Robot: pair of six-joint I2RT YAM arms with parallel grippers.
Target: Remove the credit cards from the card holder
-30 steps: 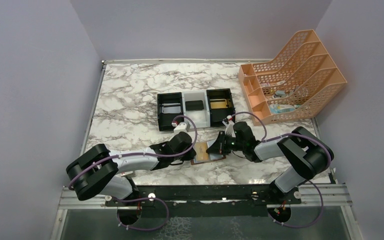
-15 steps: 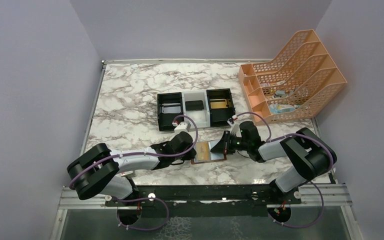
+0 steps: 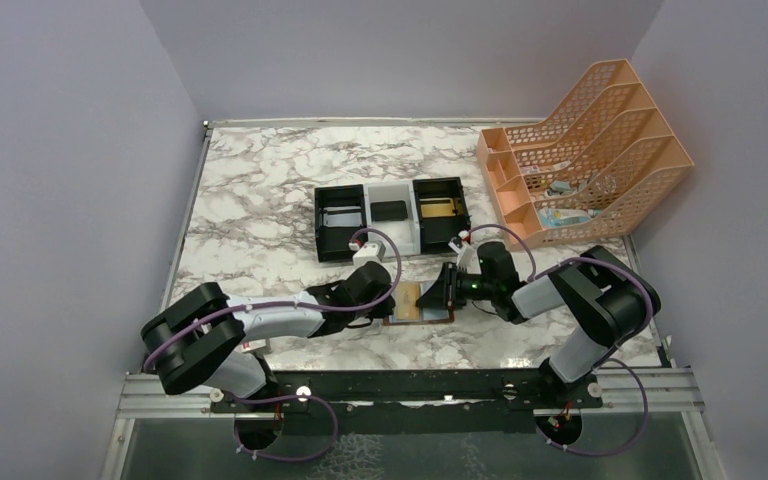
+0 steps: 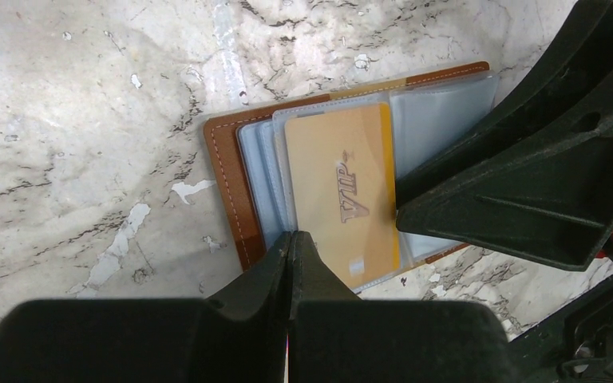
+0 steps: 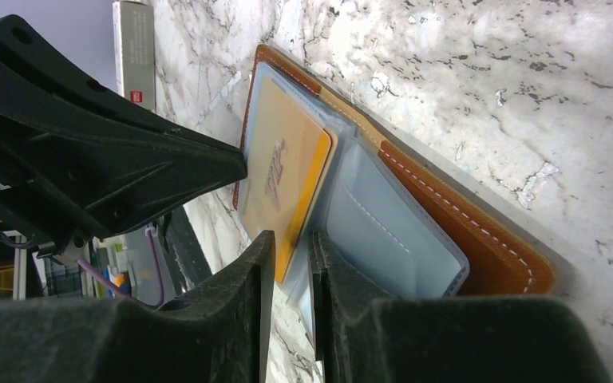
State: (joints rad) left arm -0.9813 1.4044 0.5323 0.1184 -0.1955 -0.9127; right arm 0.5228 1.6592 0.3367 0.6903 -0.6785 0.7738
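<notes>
card holder (image 4: 223, 171) lies open and flat on the marble table (image 3: 260, 190), near the front edge at centre. brown leather with a stitched rim, clear sleeves (image 4: 439, 104) fanned inside. gold card (image 4: 343, 191) marked "vip" sits in the top sleeve, most of its face showing.

left gripper (image 4: 291, 239) is at the holder's 9 o'clock, fingers clenched together with no gap, tips on the near edge by the gold card; cannot tell if anything is nipped between them. left arm stretches low along the table from its base at 7 o'clock.

right gripper (image 5: 291, 239) is at the holder's 3 o'clock, fingers slightly apart, the card's corner and a sleeve edge in the gap, loose rather than clamped. right arm is folded, wrist pointing at the holder.

the two grippers face each other across the holder and crowd it.

at the holder's 12 o'clock is a three-part tray (image 3: 392, 240): dark card (image 3: 390, 210) in the middle part, tan card (image 3: 440, 207) in the right one. orange file rack (image 3: 600, 150) at 2 o'clock, far right.
</notes>
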